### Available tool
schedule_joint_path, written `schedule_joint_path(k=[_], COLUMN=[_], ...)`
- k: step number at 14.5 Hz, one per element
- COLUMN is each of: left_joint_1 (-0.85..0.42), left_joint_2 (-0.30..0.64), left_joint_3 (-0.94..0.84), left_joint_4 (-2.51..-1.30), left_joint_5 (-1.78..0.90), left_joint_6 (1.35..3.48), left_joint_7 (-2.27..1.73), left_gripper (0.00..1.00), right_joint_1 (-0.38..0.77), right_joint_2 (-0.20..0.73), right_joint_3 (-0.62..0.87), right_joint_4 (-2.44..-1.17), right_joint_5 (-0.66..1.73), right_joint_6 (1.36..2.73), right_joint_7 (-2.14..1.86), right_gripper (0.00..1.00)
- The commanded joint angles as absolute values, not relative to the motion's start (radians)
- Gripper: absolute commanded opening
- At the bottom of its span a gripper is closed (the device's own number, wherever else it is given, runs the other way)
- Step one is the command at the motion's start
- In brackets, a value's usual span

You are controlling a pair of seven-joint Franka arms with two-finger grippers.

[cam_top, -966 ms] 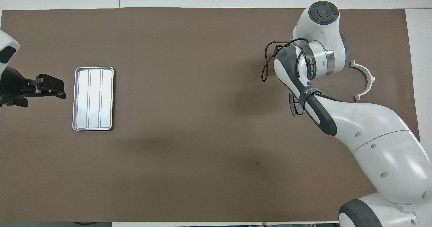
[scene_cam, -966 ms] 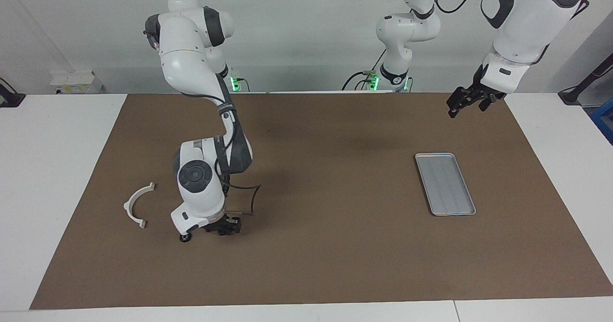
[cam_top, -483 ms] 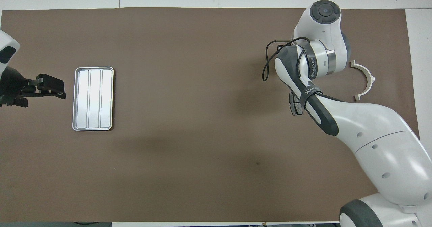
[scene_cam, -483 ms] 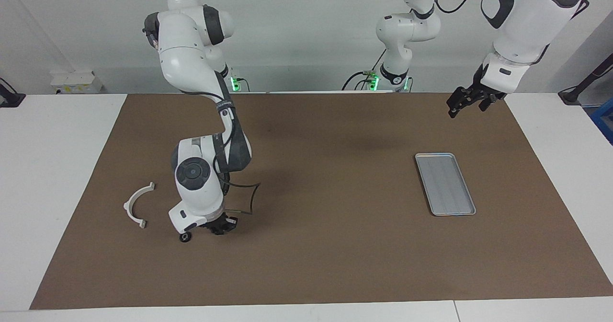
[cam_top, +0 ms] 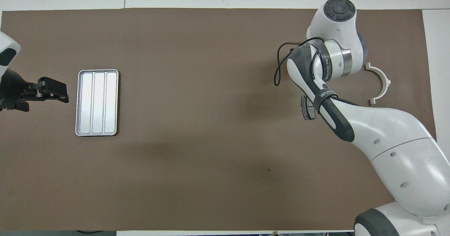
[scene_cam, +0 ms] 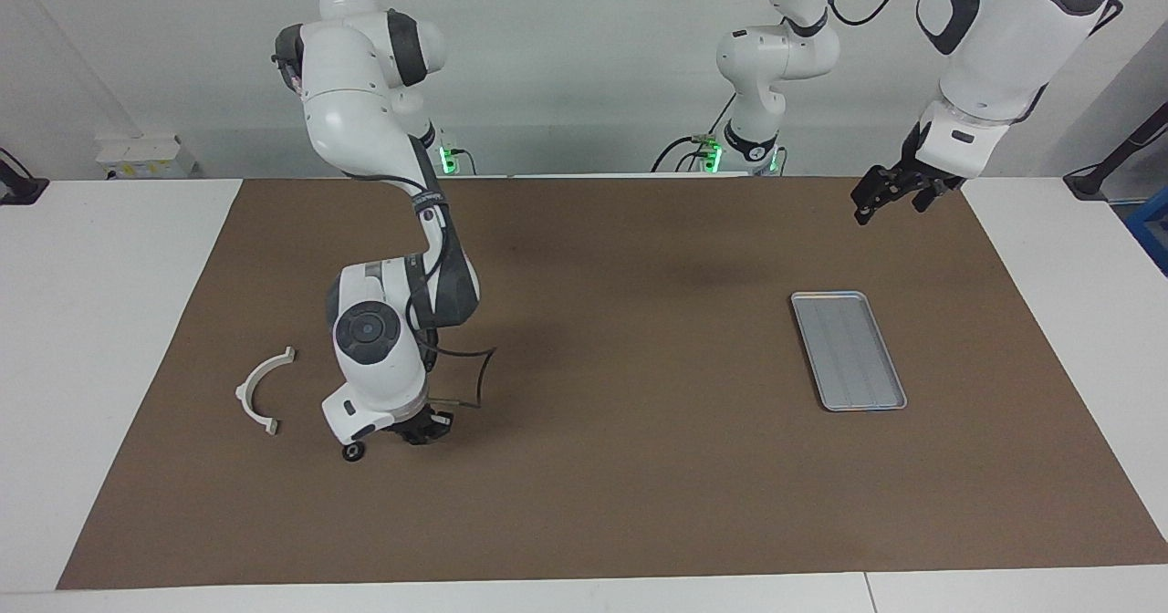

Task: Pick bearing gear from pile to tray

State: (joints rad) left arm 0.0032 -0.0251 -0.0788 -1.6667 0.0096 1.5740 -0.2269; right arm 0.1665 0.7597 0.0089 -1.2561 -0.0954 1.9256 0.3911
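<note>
My right gripper (scene_cam: 422, 431) is down at the brown mat in the pile's spot, shut. The hand hides what lies between its fingertips, so no bearing gear shows plainly. A small black round piece (scene_cam: 351, 451) lies on the mat right beside that hand. A white curved bracket (scene_cam: 263, 389) lies a little toward the right arm's end of the table. A dark grey brake-pad shape (cam_top: 306, 108) peeks out from under the right forearm. The silver tray (scene_cam: 849, 350) lies empty toward the left arm's end. My left gripper (scene_cam: 865, 204) hangs open and waits above the mat beside the tray.
The brown mat (scene_cam: 639, 503) covers most of the white table. A loop of black cable (scene_cam: 474, 380) hangs from the right wrist close to the mat. The two arms' bases stand at the robots' edge of the table.
The right gripper has closed at the mat, and its wrist has shifted slightly toward the bracket. The black round piece, bracket, tray and left arm have not moved.
</note>
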Motion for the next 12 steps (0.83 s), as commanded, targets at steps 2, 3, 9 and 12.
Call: schedule_joint_path(k=[2, 3, 9, 12], left_joint_1=[-0.003, -0.003, -0.003, -0.003], left_joint_2=[-0.043, -0.043, -0.043, -0.043], left_joint_3=[-0.071, -0.071, -0.071, -0.071], left_joint_4=[-1.677, -1.677, -1.677, -1.677], left_joint_5=[-0.002, -0.002, -0.002, -0.002], left_joint_6=[1.572, 1.572, 1.572, 1.572], left_joint_7=[-0.219, -0.219, -0.219, -0.219], left_gripper=[1.00, 1.00, 1.00, 1.00], right_joint_1=[0.176, 0.176, 0.435, 0.527], right_joint_2=[0.645, 0.617, 0.604, 0.639], right_joint_3=[0.056, 0.107, 0.206, 0.201], right_joint_4=[-1.181, -1.178, -1.034, -1.040], right_joint_5=[-0.071, -0.058, -0.014, -0.020], right_joint_6=[1.693, 1.642, 1.620, 1.675], right_joint_7=[0.380, 0.400, 1.208, 1.359], right_gripper=[0.00, 0.00, 0.00, 0.00])
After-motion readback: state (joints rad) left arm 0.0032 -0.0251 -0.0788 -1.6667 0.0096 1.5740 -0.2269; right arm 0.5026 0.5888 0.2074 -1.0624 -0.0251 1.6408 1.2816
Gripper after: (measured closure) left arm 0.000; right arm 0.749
